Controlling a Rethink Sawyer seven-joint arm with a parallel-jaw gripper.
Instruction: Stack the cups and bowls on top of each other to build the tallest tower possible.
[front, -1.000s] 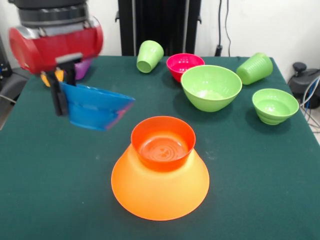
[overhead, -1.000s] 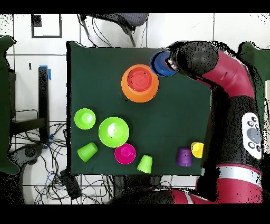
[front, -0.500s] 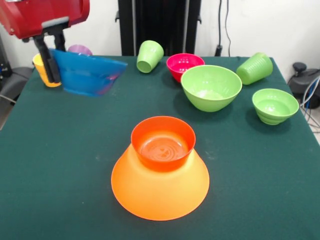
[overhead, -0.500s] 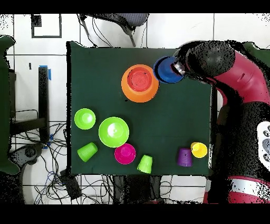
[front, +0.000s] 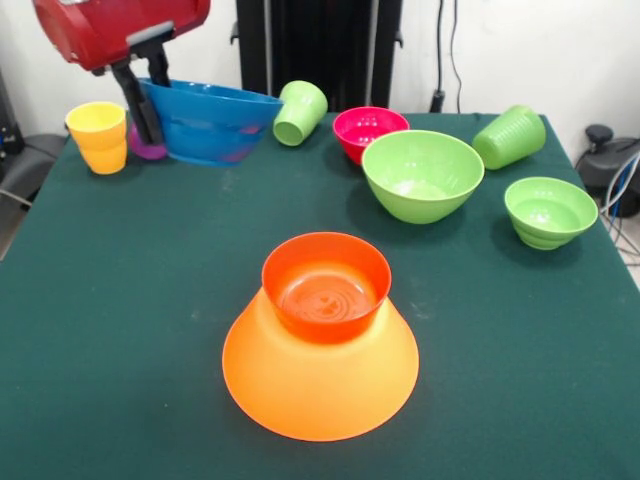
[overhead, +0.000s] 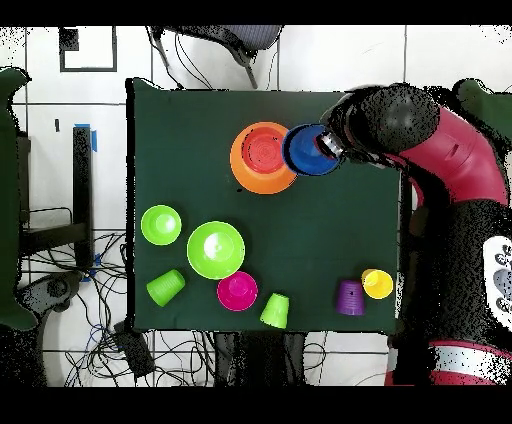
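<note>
My gripper (front: 147, 88) clamps the glossy blue plastic bowl's (front: 210, 123) rim.
The bowl hangs slightly tilted, clear of the tabletop (front: 120, 300).

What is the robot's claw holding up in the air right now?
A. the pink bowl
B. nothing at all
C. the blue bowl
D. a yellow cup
C: the gripper is clamped on the rim of the blue bowl, which hangs above the table, while the yellow cup and the pink bowl stand on the cloth.
</note>
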